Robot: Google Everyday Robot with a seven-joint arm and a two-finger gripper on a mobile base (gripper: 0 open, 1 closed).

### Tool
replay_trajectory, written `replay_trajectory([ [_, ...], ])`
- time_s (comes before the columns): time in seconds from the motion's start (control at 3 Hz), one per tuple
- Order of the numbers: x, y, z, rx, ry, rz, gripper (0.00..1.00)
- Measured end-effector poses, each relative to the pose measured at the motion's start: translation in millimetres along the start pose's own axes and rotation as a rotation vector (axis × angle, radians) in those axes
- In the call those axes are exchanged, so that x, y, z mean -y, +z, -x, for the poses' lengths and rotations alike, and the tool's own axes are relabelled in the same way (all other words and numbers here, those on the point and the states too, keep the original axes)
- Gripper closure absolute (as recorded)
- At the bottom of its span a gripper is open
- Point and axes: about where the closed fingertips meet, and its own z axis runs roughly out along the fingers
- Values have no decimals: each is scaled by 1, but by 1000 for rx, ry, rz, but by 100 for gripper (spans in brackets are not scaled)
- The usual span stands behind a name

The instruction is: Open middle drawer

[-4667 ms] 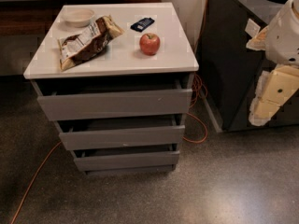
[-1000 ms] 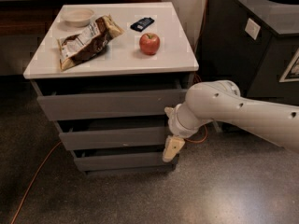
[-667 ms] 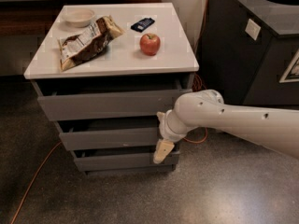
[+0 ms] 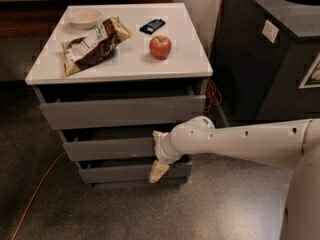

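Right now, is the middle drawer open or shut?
Shut: the middle drawer sits back in the cabinet, no interior showing. The tool is in front of its right end.

No legible text; gripper (image 4: 158, 153) at middle drawer (image 4: 110, 148)

The hand (image 4: 158, 153) hides the right end of the middle drawer (image 4: 110, 148).

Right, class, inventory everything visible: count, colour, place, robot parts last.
cabinet: one, white-topped, centre
top drawer: one, grey, uppermost
middle drawer: one, grey, below it
bottom drawer: one, grey, lowest
bowl: one, white, cabinet's back left
snack bag: one, brown, cabinet's left
dark packet: one, black, back centre
apple: one, red, right of centre
cable: one, orange, floor left
bin: one, black, right
arm: one, white, from right
gripper: one, cream, before middle drawer's right end
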Motion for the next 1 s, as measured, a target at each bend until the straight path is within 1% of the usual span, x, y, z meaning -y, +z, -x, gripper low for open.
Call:
replay_trajectory([
  [0.33,12,58,-6,38,6,-13,0],
  [0.67,11,60,-7,35,7,-14,0],
  [1.0,17,77,-10,36,-12,-5,0],
])
